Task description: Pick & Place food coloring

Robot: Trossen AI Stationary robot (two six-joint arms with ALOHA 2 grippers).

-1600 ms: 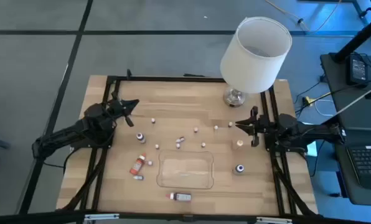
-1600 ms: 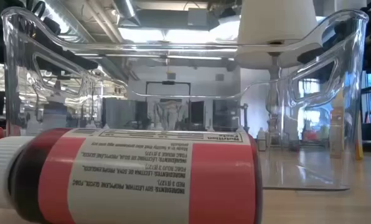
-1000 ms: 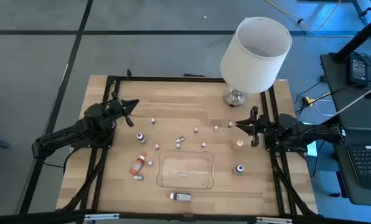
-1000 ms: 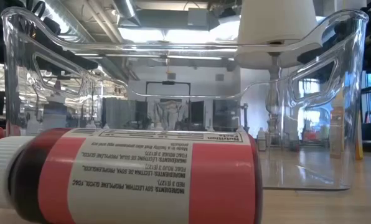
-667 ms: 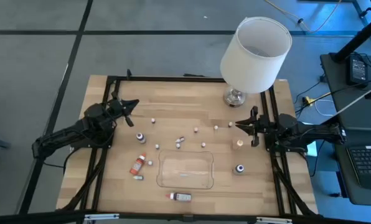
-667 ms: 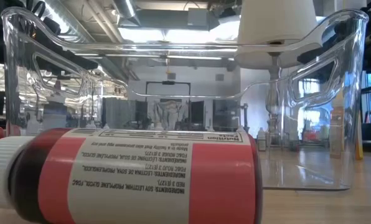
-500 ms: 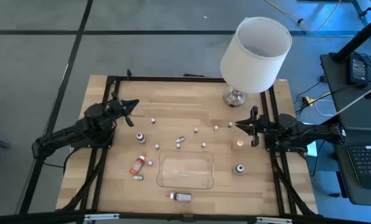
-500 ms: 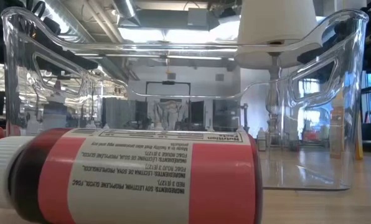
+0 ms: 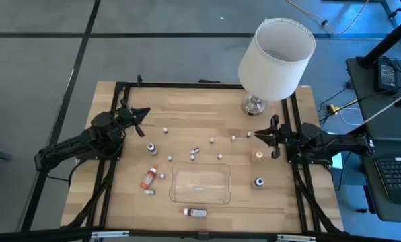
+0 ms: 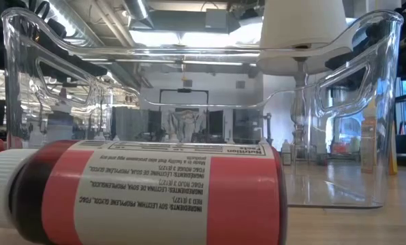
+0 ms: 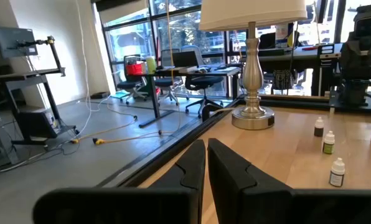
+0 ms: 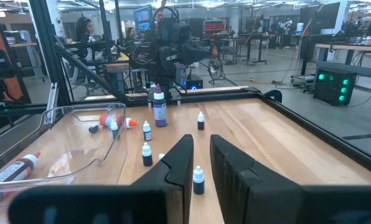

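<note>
Several tiny food coloring bottles lie and stand scattered on the wooden table (image 9: pixel 200 114). A red one (image 9: pixel 148 178) lies at the left and another red one (image 10: pixel 148 194) lies on its side near the front edge. A dark one (image 9: pixel 151 148) and another dark one (image 9: pixel 259 182) stand upright, and small white-capped ones (image 12: pixel 147 154) stand mid-table. My left gripper (image 9: pixel 143 111) hovers shut at the far left, level above the table. My right gripper (image 9: pixel 258 134) hovers slightly open at the right, holding nothing.
A clear deep bin (image 9: pixel 200 185) sits at the table's front middle. A lamp with a white shade (image 9: pixel 276 50) stands on its silver base (image 11: pixel 253 115) at the far right. A black frame (image 9: pixel 207 85) runs round the table. Desks and chairs fill the room beyond.
</note>
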